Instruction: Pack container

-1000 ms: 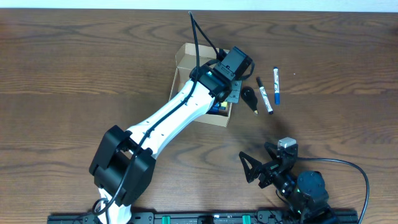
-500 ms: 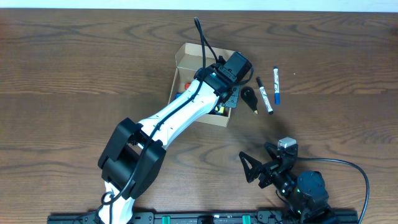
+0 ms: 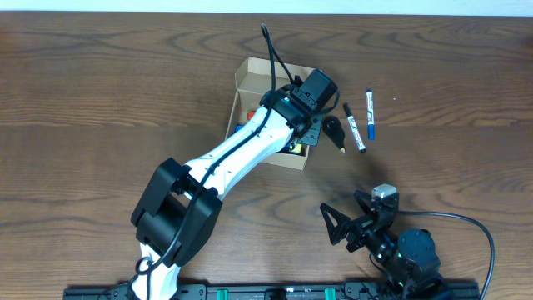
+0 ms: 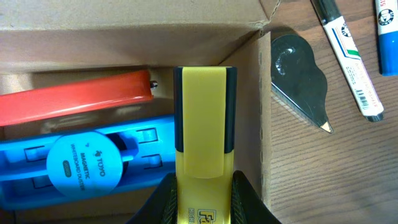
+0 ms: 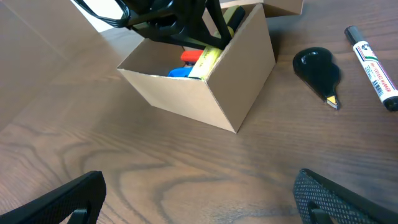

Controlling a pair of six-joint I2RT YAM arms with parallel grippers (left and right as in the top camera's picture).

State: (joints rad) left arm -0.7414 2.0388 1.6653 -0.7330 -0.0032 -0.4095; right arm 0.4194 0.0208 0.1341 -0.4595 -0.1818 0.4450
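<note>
The tan cardboard container (image 3: 250,79) stands open at the table's middle, its flap lid at the back; it also shows in the right wrist view (image 5: 211,87) and its wall in the left wrist view (image 4: 124,25). My left gripper (image 4: 202,199) is shut on a yellow highlighter (image 4: 200,118) and holds it inside the container at its right wall. Beside it in the container lie a blue magnetic duster (image 4: 81,165) and a red item (image 4: 74,99). My right gripper (image 3: 354,225) is open and empty near the front edge, well away from the container.
Right of the container on the wood lie a black teardrop-shaped correction tape, a black marker (image 3: 355,127) and a blue marker (image 3: 371,115). The left arm (image 3: 225,158) reaches diagonally across the table.
The left arm has shifted slightly down over the container between one second ago and half a second ago, then stayed still. The right arm has not moved.
</note>
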